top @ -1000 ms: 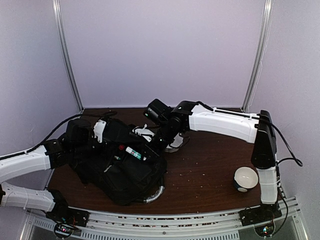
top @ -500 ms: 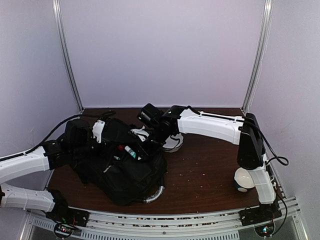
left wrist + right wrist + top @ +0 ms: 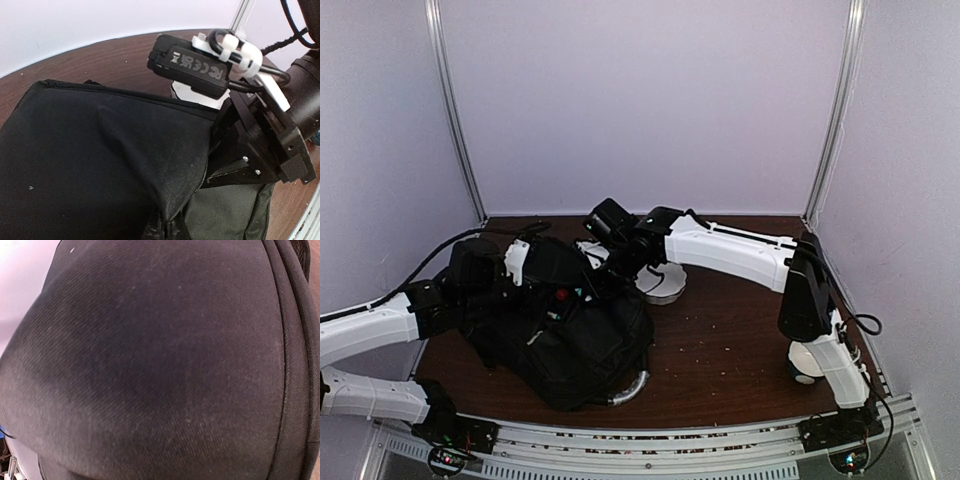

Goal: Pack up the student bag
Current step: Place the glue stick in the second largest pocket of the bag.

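The right gripper (image 3: 605, 272) is moving further left onto the student bag (image 3: 575, 345). I cannot tell if it or the left gripper (image 3: 542, 270) is gripping.

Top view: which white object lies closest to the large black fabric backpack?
The flat white object right beside the backpack; the round white one sits far right.
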`<state>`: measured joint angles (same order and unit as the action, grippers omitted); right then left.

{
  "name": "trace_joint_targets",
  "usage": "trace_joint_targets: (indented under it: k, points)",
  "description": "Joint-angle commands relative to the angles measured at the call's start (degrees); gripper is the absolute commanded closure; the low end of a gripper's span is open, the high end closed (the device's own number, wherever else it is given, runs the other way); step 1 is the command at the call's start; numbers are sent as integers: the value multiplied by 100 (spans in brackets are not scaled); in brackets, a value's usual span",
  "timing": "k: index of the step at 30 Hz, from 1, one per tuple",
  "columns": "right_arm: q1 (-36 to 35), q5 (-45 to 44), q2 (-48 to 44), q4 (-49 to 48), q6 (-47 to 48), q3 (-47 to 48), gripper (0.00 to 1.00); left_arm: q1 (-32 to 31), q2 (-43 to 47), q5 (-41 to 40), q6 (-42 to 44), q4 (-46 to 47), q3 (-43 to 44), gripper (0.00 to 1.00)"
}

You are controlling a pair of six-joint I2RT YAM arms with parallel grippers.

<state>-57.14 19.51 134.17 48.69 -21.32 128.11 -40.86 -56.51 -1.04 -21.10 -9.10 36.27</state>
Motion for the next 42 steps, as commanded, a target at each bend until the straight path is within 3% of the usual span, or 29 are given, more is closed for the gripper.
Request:
trace_joint_targets:
  k: [1, 9, 16, 25, 35, 42]
  points:
    - [-48, -388, 237, -246, -78, 339, 85, -43, 236, 309, -24, 910, 135, 100]
    - [-110, -498, 284, -250, 301, 473, 77, -36, 288, 279, -51, 914, 83, 100]
    - [-154, -670, 171, -544, 353, 478, 76, -37, 302, 262, -43, 918, 73, 100]
    - [-223, -963, 292, -1449, 248, 331, 85, -43, 333, 287, -56, 941, 24, 100]
    - [-231, -618, -561, -1770, 373, -583, 70, -43, 469, 186, -28, 904, -82, 100]
    - [-206, -315, -925, -1671, 568, -945, 68, -40, 522, 138, -15, 898, -141, 100]
